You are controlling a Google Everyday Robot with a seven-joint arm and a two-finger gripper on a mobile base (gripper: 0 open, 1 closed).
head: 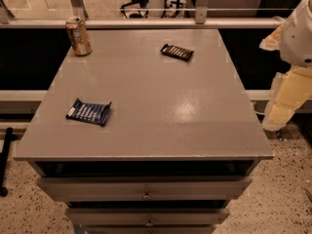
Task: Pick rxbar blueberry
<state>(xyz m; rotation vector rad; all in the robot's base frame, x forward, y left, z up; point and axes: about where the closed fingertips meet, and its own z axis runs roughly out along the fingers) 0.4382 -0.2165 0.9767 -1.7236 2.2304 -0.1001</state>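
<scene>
Grey surface (161,96), one, carrying three items. One gripper (286,100) beside its right edge, holding nothing, whether open or closed cannot be told; one can (78,35) back-left. Two bars: one rxbar blueberry (89,112) front-left, one black bar (177,51) at back.

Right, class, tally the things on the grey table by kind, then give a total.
Bars: 2, the blue bar and the black bar
Can: 1
Total: 3
Not counted: the gripper, off the table to its right.
</scene>
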